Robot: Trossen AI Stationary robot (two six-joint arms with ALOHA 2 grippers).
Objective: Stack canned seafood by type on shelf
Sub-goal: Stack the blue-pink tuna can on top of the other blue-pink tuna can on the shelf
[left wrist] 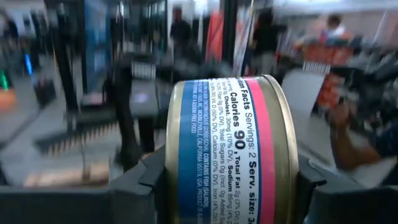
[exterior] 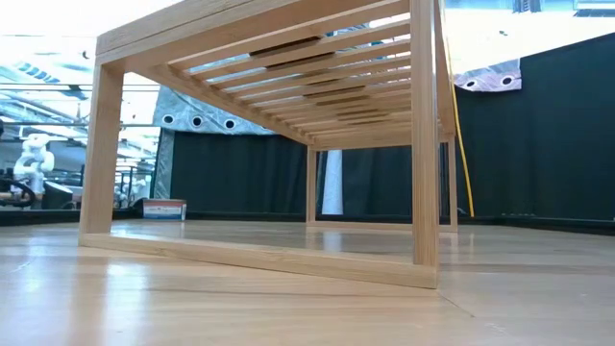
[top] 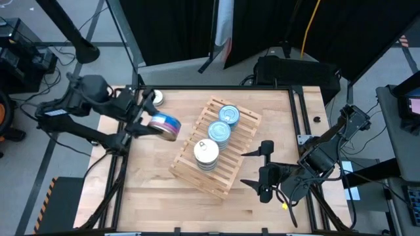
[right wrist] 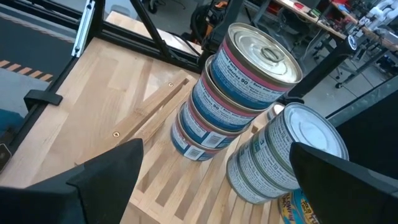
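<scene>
Broadly, the wooden tabletop (top: 157,190) carries the slatted shelf (top: 190,164), which lies at an angle between the two grippers. On its slats stand three stacks of tins in a row: a blue-topped stack (top: 229,115) farthest from the right gripper's open jaws, another blue-topped stack (top: 220,133) in the middle, and a white-topped stack (top: 206,155) nearest them. The right gripper (top: 253,167) sits just beside the shelf, fingers spread wide with nothing between them. The left gripper (top: 146,118) is raised beside the shelf's other side, its jaws clamped on a tin (top: 164,125) turned on edge. One more tin (top: 157,98) rests on the tabletop just behind that gripper.
</scene>
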